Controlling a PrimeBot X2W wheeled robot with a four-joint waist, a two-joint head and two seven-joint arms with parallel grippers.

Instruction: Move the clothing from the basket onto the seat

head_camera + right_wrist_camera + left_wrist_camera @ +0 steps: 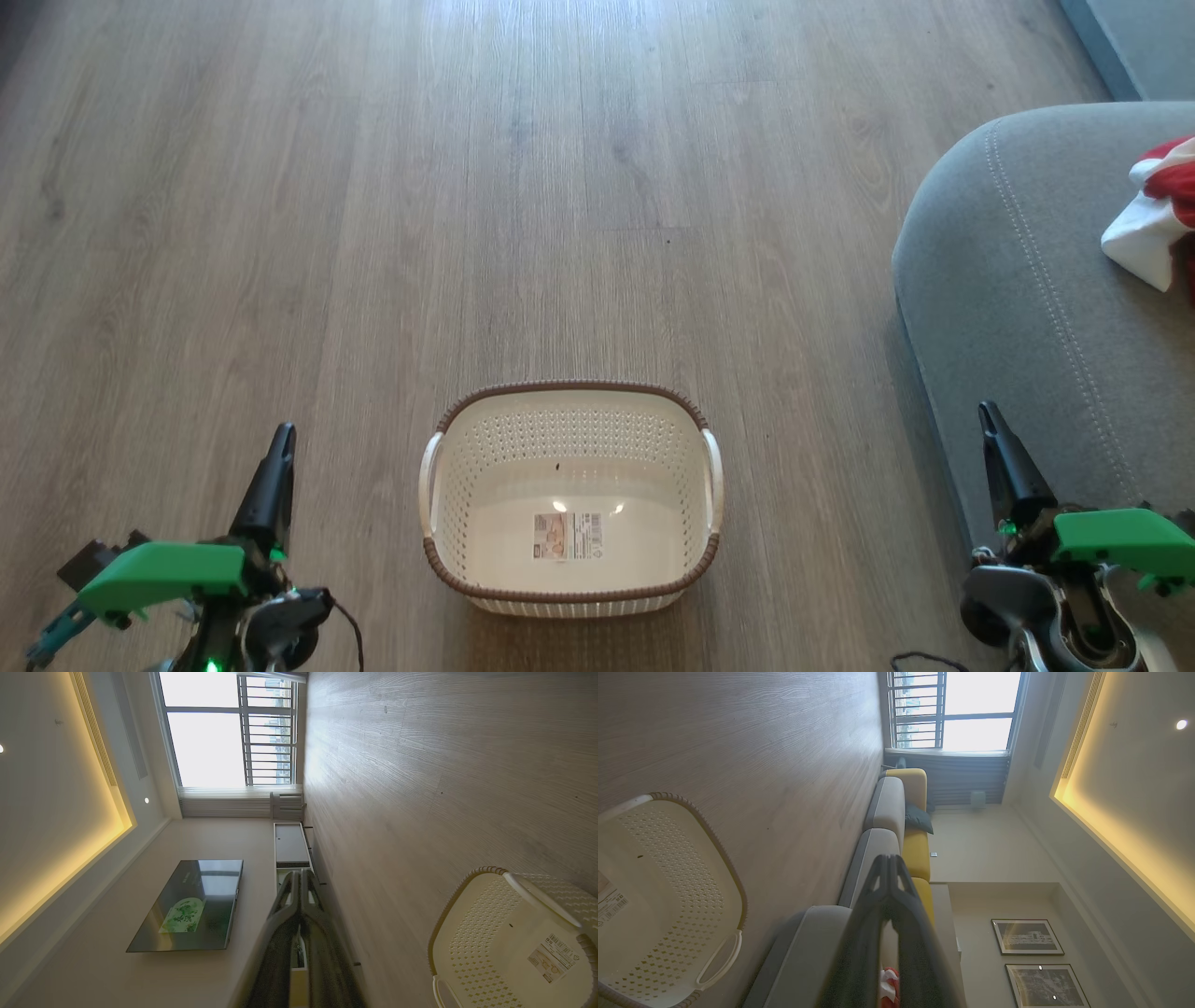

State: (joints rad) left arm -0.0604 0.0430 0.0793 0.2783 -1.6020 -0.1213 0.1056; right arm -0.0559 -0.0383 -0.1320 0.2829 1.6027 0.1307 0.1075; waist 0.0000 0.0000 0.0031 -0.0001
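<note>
Clothing [1158, 210] lying on seat [1027, 308], right edge of frame, well apart from left gripper [279, 446], right gripper [990, 425]; both jaws resting together.

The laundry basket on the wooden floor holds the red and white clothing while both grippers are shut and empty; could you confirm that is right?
Not quite. In the head view the laundry basket holds only its paper label; the red and white clothing lies on the grey seat. The left gripper and right gripper are shut and empty.
</note>
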